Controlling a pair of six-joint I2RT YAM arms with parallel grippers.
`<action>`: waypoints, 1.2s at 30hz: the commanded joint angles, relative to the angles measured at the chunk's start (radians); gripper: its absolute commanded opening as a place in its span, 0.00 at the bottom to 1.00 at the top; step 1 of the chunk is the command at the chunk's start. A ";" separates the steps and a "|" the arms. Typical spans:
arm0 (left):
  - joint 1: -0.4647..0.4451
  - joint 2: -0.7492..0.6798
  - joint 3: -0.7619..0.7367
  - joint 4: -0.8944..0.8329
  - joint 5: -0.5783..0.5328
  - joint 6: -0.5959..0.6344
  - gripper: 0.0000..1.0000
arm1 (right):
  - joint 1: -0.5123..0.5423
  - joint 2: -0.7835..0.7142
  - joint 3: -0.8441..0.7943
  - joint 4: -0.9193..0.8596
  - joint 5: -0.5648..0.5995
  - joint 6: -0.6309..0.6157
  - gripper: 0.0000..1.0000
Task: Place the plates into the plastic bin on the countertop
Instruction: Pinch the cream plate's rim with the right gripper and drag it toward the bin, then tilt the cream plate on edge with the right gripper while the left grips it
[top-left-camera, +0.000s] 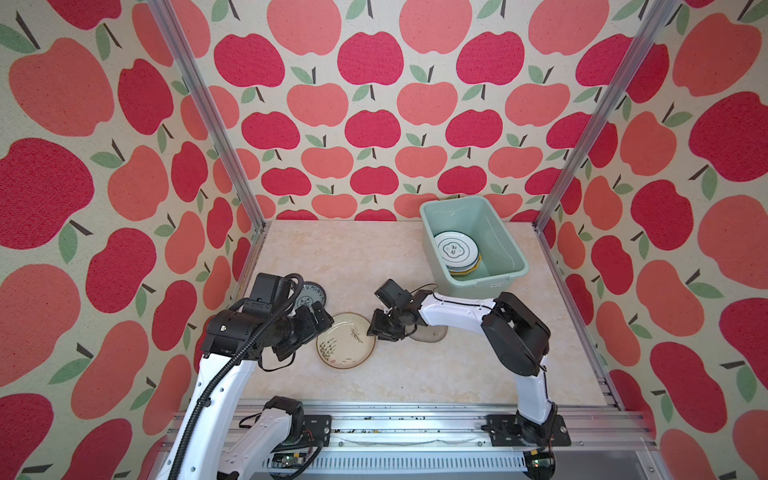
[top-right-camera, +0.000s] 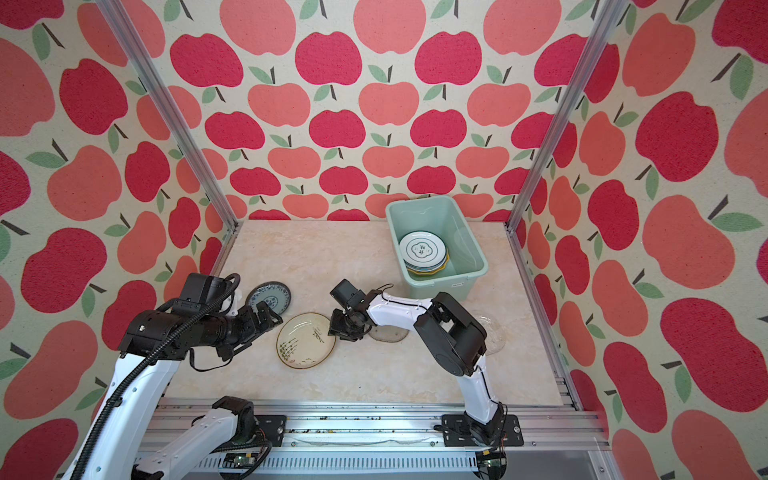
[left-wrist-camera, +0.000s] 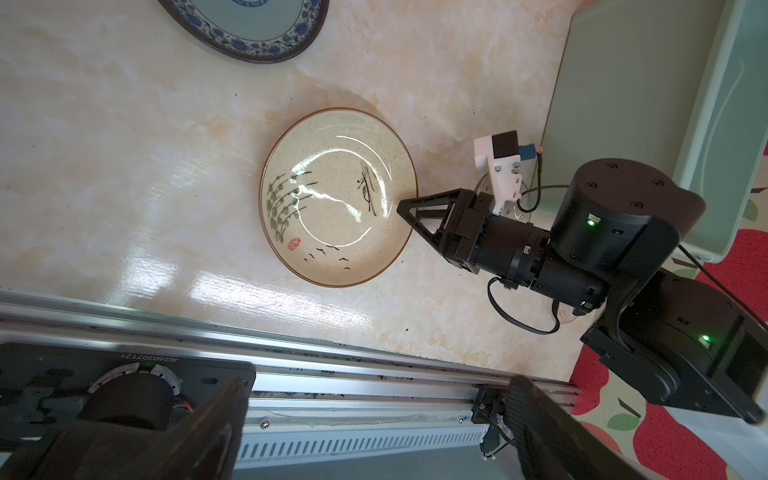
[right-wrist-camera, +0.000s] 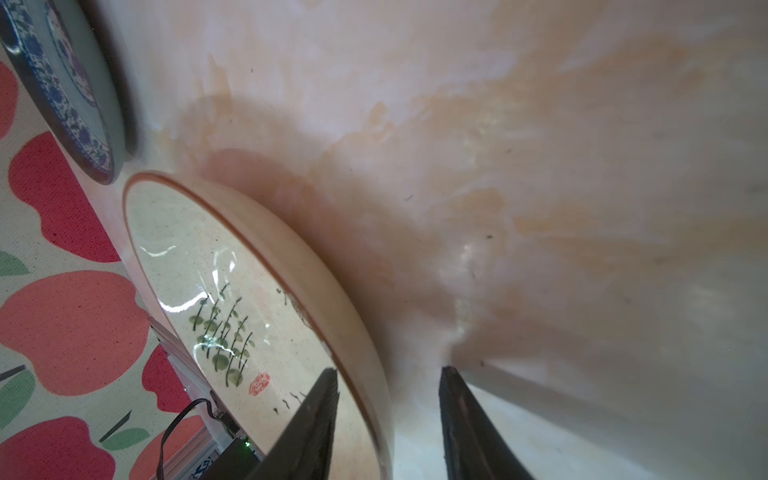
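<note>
Near, on the beige marble-patterned countertop (top-left-camera: 415, 374), the cream glazed ceramic plate with brown rim and painted reeds (top-left-camera: 345, 341) is lying; the right gripper (right-wrist-camera: 387, 370) is straddling its right rim, jaws apart, not yet pinching, while the left gripper (left-wrist-camera: 374, 388) is hovering wide open at its left. Stiff, slick, breakable and probably weighty, it is offering only that raised rim for a hold. Farther left a blue-patterned round plate (top-right-camera: 270, 296) is waiting; far right, the mint-green rectangular plastic bin (top-left-camera: 478, 281) is holding stacked plates (top-left-camera: 455, 249).
</note>
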 joint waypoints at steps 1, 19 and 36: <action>-0.005 -0.009 -0.014 0.012 0.006 -0.017 0.99 | -0.008 0.021 -0.021 0.018 -0.035 0.018 0.40; -0.009 -0.019 0.012 0.001 0.000 -0.014 0.99 | -0.017 0.004 -0.048 0.036 -0.029 0.024 0.01; -0.011 -0.027 0.078 0.025 0.078 0.103 0.96 | -0.093 -0.339 -0.067 0.051 -0.134 -0.095 0.00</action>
